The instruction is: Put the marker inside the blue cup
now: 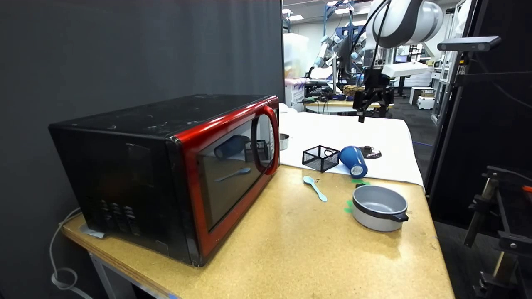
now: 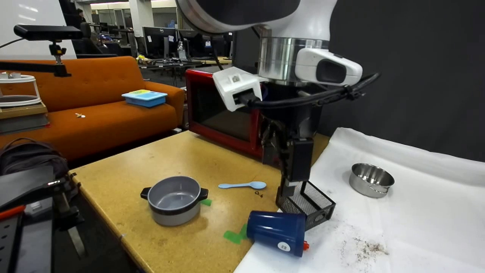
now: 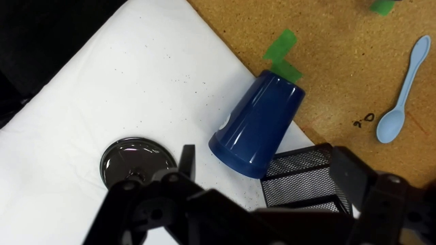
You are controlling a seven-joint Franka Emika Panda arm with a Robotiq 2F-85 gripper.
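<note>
The blue cup (image 1: 351, 160) lies on its side at the edge of the white cloth. It also shows in an exterior view (image 2: 276, 230) and the wrist view (image 3: 259, 122). A small red-orange tip, taken as the marker (image 2: 305, 245), shows past the cup's wide end in an exterior view; I cannot tell whether it is inside or behind the cup. The marker is hidden in the wrist view. My gripper (image 3: 269, 166) is wide open and empty. In both exterior views the gripper (image 1: 371, 112) (image 2: 282, 174) is raised above the cloth, near the cup and basket.
A black wire-mesh basket (image 3: 299, 185) touches or nearly touches the cup. A dark lid (image 3: 138, 160) lies on the cloth. A light blue spoon (image 2: 244, 185), grey pot (image 2: 175, 201), steel bowl (image 2: 371, 180) and red-black microwave (image 1: 232, 166) stand around.
</note>
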